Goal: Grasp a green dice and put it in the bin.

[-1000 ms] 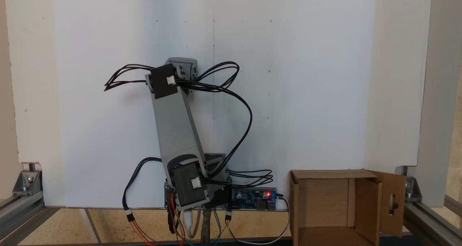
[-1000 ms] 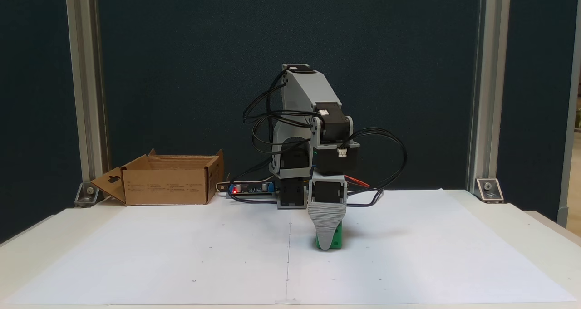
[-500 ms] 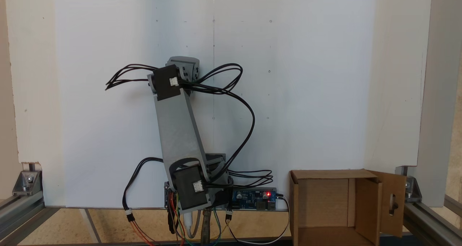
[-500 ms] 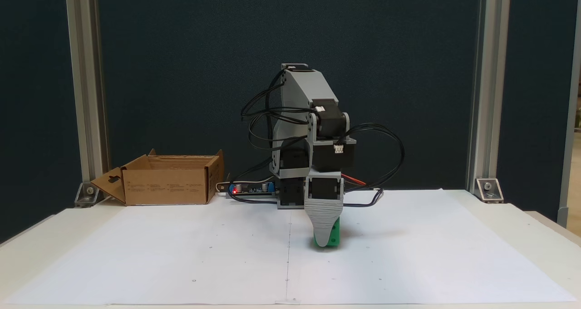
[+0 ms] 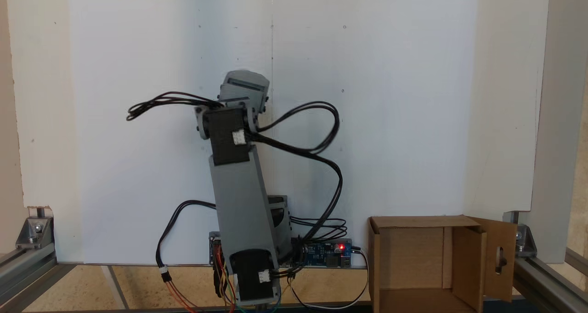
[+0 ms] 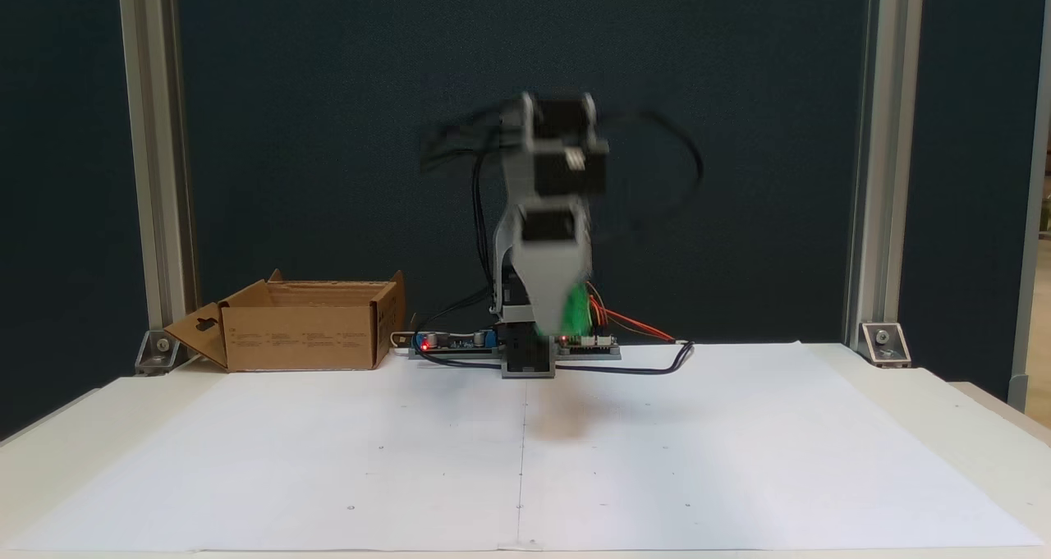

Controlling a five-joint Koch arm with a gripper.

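Observation:
In a fixed view my gripper (image 6: 563, 323) hangs well above the white paper, blurred by motion, and is shut on the green dice (image 6: 580, 310), which shows as a bright green smear beside the grey finger. The bin (image 6: 302, 329), a brown cardboard box with open flaps, stands on the table's far left, well apart from the gripper. Seen from above in a fixed view, the arm (image 5: 239, 189) reaches over the paper and covers the dice. There the bin (image 5: 413, 253) sits at the lower right, its slotted flap (image 5: 500, 258) folded outward.
A controller board with a red light (image 6: 435, 342) lies beside the arm's base, with loose black cables (image 5: 317, 133) looping around the arm. Aluminium posts (image 6: 152, 165) stand at the back corners. White paper (image 6: 525, 460) covers the table.
The gripper has risen sharply off the paper with the green dice in it and swung slightly towards the base. The bin has not moved.

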